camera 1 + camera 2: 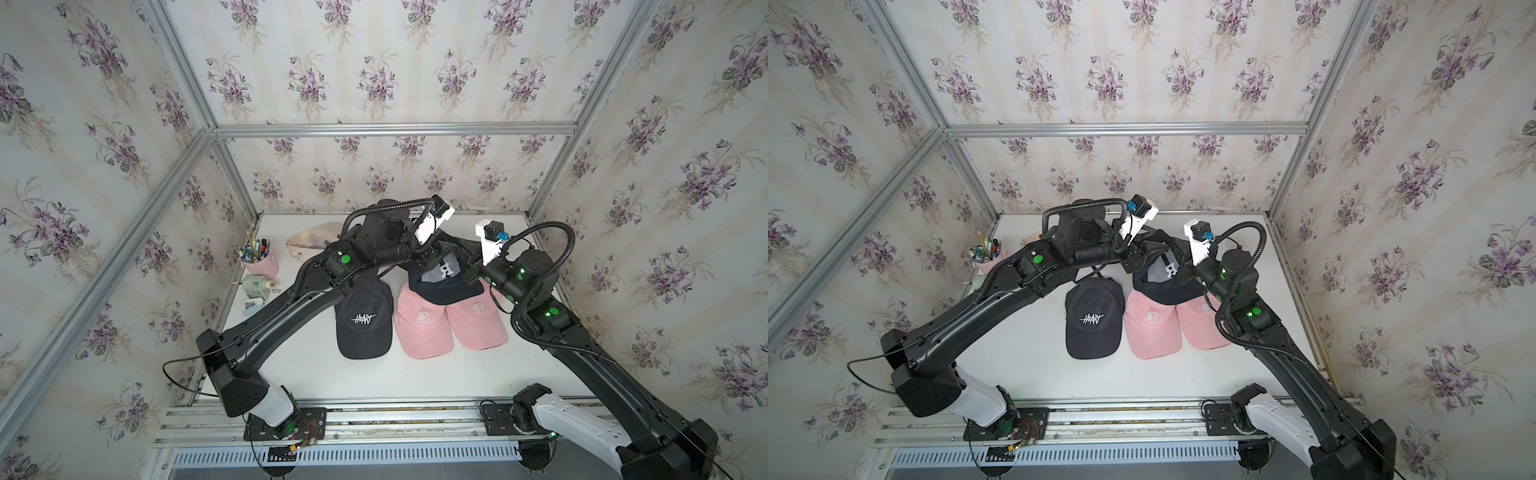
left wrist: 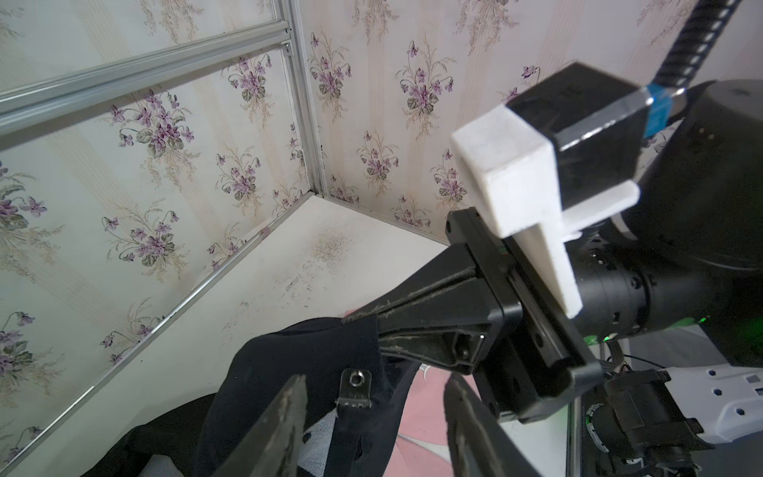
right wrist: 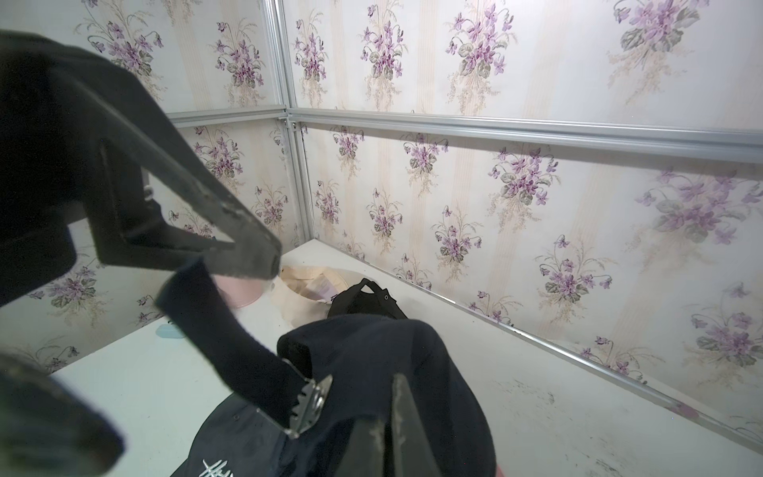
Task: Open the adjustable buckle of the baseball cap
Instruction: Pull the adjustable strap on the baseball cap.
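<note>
The navy baseball cap point(image 1: 444, 279) point(image 1: 1168, 277) with a white R hangs lifted between my two grippers, above the pink caps. My right gripper point(image 3: 396, 384) point(image 1: 470, 268) is shut on the cap's rear fabric. In the right wrist view the silver buckle point(image 3: 309, 402) shows its toothed flap raised, and the navy strap point(image 3: 223, 326) runs from it up toward one left fingertip. My left gripper point(image 2: 375, 380) point(image 1: 430, 258) stands open. The buckle point(image 2: 355, 388) sits between its fingers point(image 2: 280, 425) without being pinched.
On the table lie a black HEART cap point(image 1: 363, 322) and two pink caps point(image 1: 422, 328) point(image 1: 478, 320). A beige cap point(image 1: 316, 241) and another black cap point(image 3: 363, 297) lie at the back. A pink pen cup point(image 1: 257, 261) and a bottle point(image 1: 255, 286) stand at the left wall.
</note>
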`<state>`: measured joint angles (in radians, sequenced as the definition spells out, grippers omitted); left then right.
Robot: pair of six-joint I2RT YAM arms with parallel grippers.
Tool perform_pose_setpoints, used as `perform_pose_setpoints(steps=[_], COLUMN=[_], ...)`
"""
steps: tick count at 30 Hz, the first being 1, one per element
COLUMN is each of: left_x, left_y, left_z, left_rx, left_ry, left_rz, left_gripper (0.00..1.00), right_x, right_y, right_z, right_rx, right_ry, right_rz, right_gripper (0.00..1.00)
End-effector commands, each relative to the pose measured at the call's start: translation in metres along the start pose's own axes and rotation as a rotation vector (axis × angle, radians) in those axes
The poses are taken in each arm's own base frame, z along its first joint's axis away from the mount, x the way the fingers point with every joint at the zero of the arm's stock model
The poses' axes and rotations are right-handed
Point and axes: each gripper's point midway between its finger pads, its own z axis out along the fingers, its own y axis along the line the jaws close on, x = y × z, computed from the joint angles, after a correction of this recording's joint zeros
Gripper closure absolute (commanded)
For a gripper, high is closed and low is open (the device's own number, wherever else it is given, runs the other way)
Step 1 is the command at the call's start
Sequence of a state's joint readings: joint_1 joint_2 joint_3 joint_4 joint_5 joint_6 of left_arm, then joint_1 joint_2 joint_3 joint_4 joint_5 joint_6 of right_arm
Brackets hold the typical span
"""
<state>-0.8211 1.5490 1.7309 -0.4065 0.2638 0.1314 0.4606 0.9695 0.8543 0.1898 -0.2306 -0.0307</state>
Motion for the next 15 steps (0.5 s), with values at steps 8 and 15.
perform_pose_setpoints(steps=[8, 15], left_x=[-0.008, 0.031], left_y=[0.005, 0.003], left_z=[-0.044, -0.038], left_rx=[-0.127, -0.144], left_ry=[-0.106, -0.079], left_rz=[0.067, 0.118], left_gripper=[0.35, 0.34], right_x=[-0.019, -0.021], right_y=[0.002, 0.006], right_z=[0.007, 0.009], right_rx=[-0.023, -0.046], right_ry=[-0.026, -0.005], right_rz=[0.024, 0.030], right_gripper=[1.00, 1.00])
